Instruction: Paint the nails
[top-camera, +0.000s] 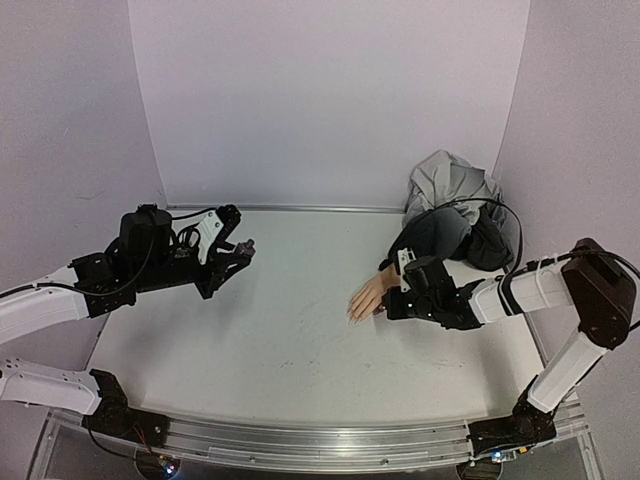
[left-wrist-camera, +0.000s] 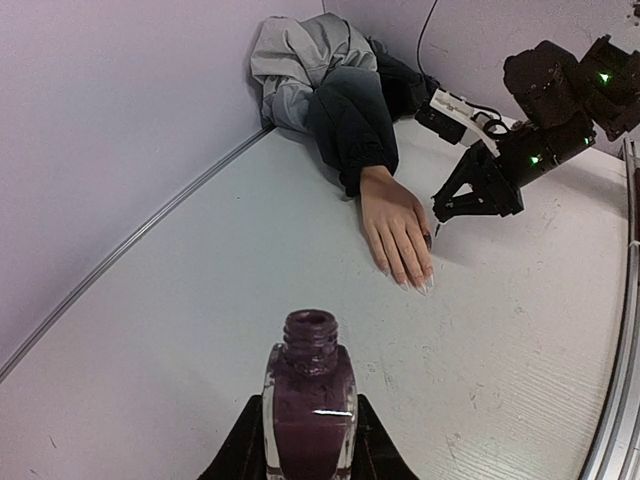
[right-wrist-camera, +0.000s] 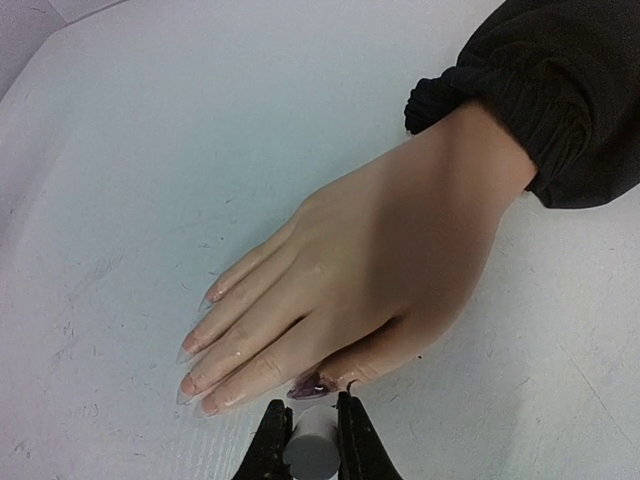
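White, faintly scuffed tabletop is seen enclosed by pale lavender walls at the back and on both sides, and a metal rail is fixed along its near edge. A grey and dark garment is bunched in the far right corner, and from it a dark sleeve is extended onto the surface. A peach mannequin hand is laid palm down at the end of that sleeve, right of the table's centre, with its fingers directed toward the left. The nails of the four fingers are seen pale and pointed, lying at the tabletop, while the thumbnail is smeared dark maroon. The right gripper is clamped on a small white cap, which is held just beside the thumb. A dark brush tip is seen at the thumbnail, though whether it is actually touching cannot be told. The left gripper is positioned over the left side of the table, well apart from the mannequin hand. It is closed on a small glass bottle of dark maroon polish, which is held upright with its neck uncapped.
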